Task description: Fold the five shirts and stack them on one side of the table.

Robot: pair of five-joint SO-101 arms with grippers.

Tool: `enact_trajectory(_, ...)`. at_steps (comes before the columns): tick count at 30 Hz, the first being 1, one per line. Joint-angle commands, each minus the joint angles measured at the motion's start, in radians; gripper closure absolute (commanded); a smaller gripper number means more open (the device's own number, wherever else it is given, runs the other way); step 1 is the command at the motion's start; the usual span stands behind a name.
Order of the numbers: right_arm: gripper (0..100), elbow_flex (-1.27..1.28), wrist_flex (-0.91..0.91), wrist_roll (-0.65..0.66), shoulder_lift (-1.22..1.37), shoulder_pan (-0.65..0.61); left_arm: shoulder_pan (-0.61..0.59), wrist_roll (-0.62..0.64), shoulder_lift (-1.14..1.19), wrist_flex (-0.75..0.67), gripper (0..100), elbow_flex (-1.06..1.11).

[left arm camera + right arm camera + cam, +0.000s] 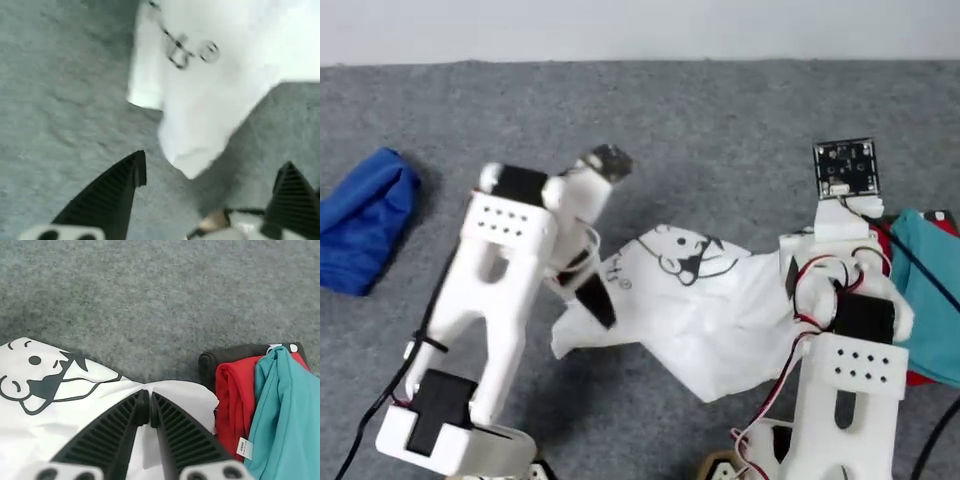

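From above, the white shirt (700,320) lies crumpled mid-bench (720,130), between the left arm (505,250) and the right arm (845,350). A blue shirt (362,220) sits bunched well apart at the left edge, and a teal shirt (930,285) lies at the right edge beside the right arm.

At the left wrist, the left gripper (215,162) is spread wide and grasps nothing, with a corner of the white shirt near its fingers.

At the right wrist, the right gripper (149,397) is clenched on the white shirt's edge. Near it the teal shirt overlaps a red shirt (231,400), both on a dark shirt (240,352)
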Motion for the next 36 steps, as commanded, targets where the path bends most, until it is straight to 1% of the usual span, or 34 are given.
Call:
enact_trajectory(1,98.8,-0.008,-0.018,-0.006,-0.005,-0.004,0.066,0.003,-0.037,0.017,64,0.094)
enact_trajectory(5,98.8,-0.008,-0.018,-0.006,-0.005,-0.004,0.083,0.0,-0.037,0.009,73,0.128)
enact_trajectory(7,98.8,-0.008,-0.018,-0.006,-0.005,-0.004,0.072,0.0,-0.035,-0.029,76,0.134)
enact_trajectory(10,98.8,-0.008,-0.016,-0.008,-0.005,-0.004,0.051,0.006,0.002,-0.103,77,0.162)
enact_trajectory(14,98.8,-0.008,-0.013,-0.008,-0.005,-0.004,0.041,0.008,0.143,-0.124,77,0.176)
enact_trajectory(19,98.8,-0.008,-0.013,-0.008,-0.005,-0.004,0.041,0.008,0.27,-0.103,78,0.073)
enact_trajectory(21,98.8,-0.008,-0.013,-0.008,-0.004,-0.004,0.041,0.008,0.282,-0.075,80,0.016)
enact_trajectory(23,98.8,-0.006,-0.012,-0.008,-0.002,-0.004,0.043,0.008,0.282,-0.046,86,-0.039)
enact_trajectory(26,98.8,-0.006,-0.012,-0.008,-0.002,-0.004,0.041,0.006,0.295,-0.003,99,-0.091)
enact_trajectory(36,98.8,-0.006,-0.012,-0.009,-0.005,-0.004,0.04,0.008,0.293,0.015,99,-0.054)
